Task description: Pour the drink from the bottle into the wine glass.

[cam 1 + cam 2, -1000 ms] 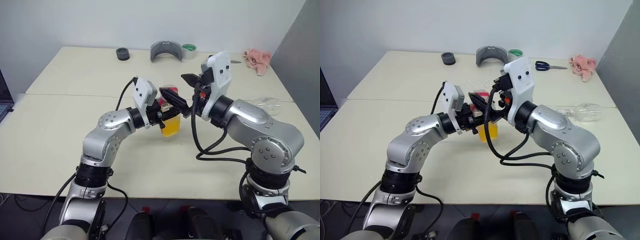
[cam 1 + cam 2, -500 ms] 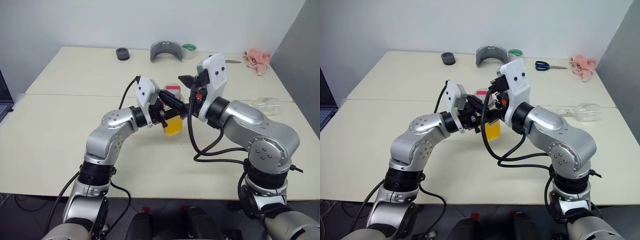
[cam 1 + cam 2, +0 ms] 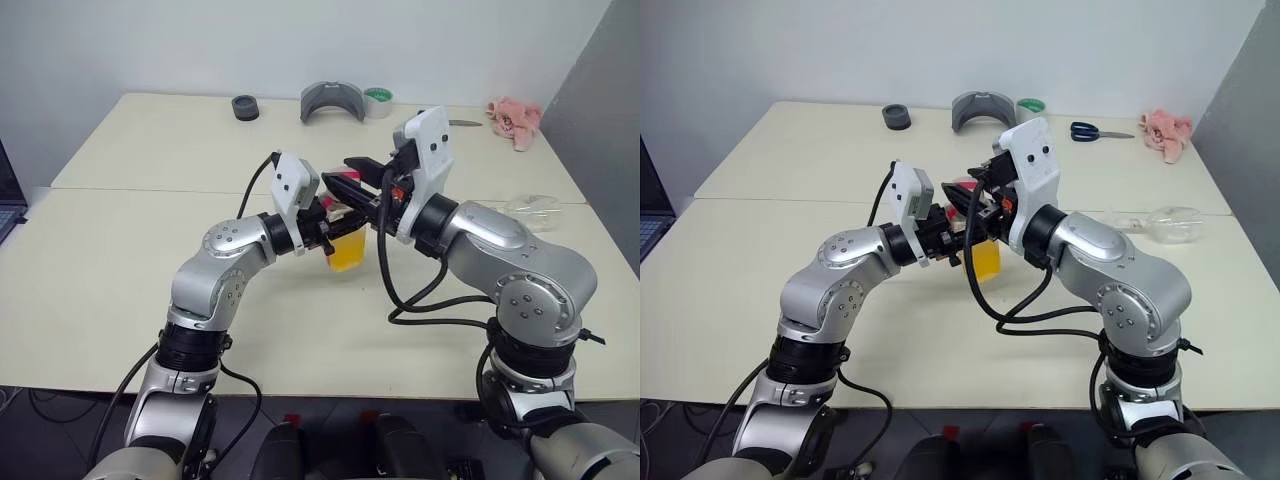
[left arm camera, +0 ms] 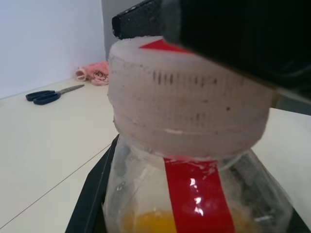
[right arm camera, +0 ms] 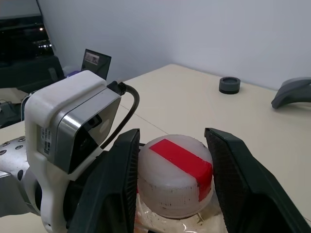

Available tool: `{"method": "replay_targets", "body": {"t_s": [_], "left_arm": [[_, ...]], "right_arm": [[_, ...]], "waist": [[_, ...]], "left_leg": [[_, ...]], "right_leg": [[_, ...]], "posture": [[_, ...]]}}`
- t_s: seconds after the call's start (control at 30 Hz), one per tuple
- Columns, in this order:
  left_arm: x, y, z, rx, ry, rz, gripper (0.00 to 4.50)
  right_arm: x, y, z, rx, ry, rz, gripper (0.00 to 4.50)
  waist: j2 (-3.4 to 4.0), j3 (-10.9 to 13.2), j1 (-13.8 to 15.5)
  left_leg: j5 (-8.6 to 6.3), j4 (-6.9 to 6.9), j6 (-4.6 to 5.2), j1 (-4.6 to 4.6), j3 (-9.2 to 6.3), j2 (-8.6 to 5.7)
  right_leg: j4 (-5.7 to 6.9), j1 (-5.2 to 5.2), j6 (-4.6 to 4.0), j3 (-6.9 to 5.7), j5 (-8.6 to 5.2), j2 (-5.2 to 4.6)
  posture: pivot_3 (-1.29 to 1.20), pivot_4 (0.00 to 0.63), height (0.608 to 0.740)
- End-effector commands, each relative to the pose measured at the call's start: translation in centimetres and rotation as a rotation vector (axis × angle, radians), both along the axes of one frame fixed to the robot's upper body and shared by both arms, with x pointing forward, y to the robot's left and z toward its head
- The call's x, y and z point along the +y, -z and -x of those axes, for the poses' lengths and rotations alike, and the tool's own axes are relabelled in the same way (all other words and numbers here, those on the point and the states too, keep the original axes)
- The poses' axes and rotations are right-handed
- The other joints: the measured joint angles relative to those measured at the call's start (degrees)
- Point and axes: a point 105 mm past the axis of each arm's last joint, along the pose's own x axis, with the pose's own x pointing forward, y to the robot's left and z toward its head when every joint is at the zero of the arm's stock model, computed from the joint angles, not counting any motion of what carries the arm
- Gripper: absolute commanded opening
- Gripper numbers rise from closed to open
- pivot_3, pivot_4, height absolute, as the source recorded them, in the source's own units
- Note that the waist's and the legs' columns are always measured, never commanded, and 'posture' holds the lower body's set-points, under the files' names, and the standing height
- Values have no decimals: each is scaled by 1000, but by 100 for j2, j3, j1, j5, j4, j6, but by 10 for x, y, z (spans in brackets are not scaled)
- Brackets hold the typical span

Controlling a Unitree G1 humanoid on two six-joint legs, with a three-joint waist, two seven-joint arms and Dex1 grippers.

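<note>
Fingers of the right end effector (image 5: 175, 182) are closing in around the cap (image 5: 176, 172); the left end effector (image 3: 325, 228) is pinching the bottle (image 3: 345, 240), so uncapping is starting.

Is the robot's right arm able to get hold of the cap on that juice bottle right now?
Probably yes: the right gripper already has a finger on each side of the bottle cap, nothing lies between, and the left gripper holds the bottle.
</note>
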Motion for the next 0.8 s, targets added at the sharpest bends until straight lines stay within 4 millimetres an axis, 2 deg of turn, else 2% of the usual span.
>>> {"method": "replay_targets", "body": {"t_s": [0.03, 0.17, 0.43, 0.6, 0.8], "left_arm": [[-5, -19, 16, -85, 55, 23, 1869], [-9, -26, 27, -89, 105, 43, 1869], [-10, -29, 35, -85, 121, 48, 1869], [-10, -30, 41, -80, 128, 51, 1869], [-6, -31, 43, -75, 123, 44, 1869]], "right_arm": [[-9, -11, 0, -50, -48, -5, 1777], [-15, -10, 0, -85, -215, 59, 1777], [-15, -6, 0, -92, -579, 149, 1777], [-9, -12, -14, -41, -711, 160, 1777], [-2, -11, -18, -73, -802, 222, 1777]], "waist": [[0, 0, 2], [0, 0, 2], [0, 0, -6], [3, 2, -7], [3, 2, 13]], "left_leg": [[0, 0, 0, 0, 0, 0], [0, 0, 1, 0, -2, -1], [-1, -2, 2, 1, -3, 3], [-1, 0, 2, 2, -1, 5], [-1, -2, 1, 1, -4, 2]], "right_leg": [[0, 0, 0, 0, 0, 0], [-7, 5, 0, -2, 0, 0], [-18, 9, 0, -4, 0, 6], [-15, 7, -1, -3, 1, 4], [-18, 8, -1, -9, 1, -4]], "posture": [[0, 150, 740], [0, 150, 740], [0, 150, 740], [0, 150, 740], [0, 150, 740]]}}
